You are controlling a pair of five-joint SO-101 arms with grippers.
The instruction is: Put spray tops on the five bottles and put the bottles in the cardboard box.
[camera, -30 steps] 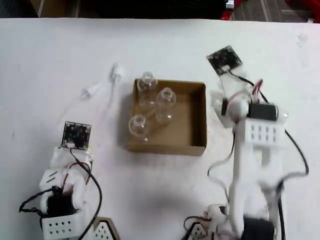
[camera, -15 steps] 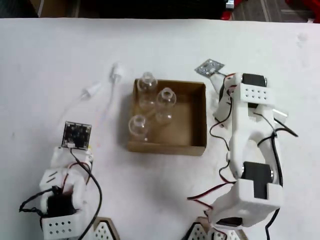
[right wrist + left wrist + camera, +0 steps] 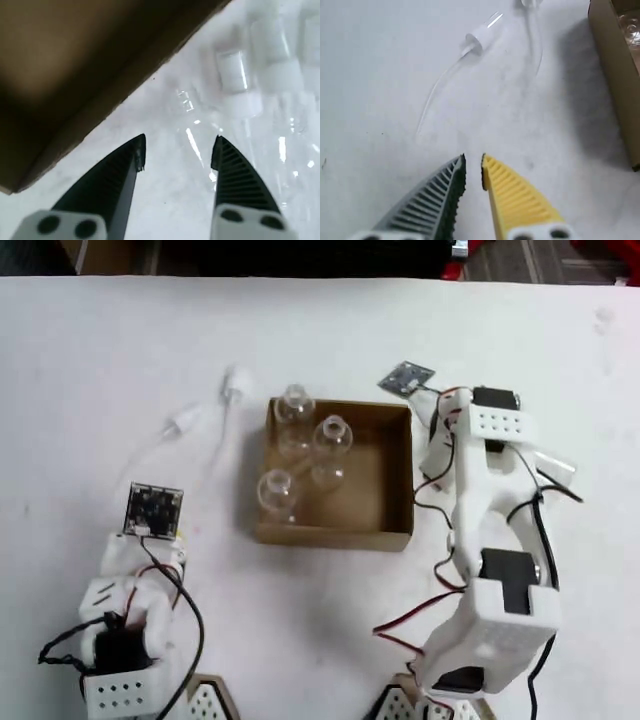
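The cardboard box (image 3: 385, 475) sits mid-table with three clear uncapped bottles (image 3: 333, 436) standing in its left half. Two white spray tops (image 3: 185, 422) with thin tubes lie on the table left of the box; the nearer spray top (image 3: 480, 39) lies well beyond my left gripper (image 3: 473, 167), which is shut and empty low over bare table. My right gripper (image 3: 179, 150) is open just off the box's right wall (image 3: 115, 75), nothing between its fingers. Clear plastic pieces (image 3: 235, 75) lie a short way past its fingertips; bottle or spray top, I cannot tell.
The right arm (image 3: 490, 500) is folded over the table right of the box. A clear item (image 3: 553, 462) pokes out from under it on its right side. The left arm (image 3: 125, 630) rests at the front left. White table stretches behind the box.
The right arm has folded back and its wrist has swung left, closer to the box's right wall. The left arm, the box and the bottles have stayed put.
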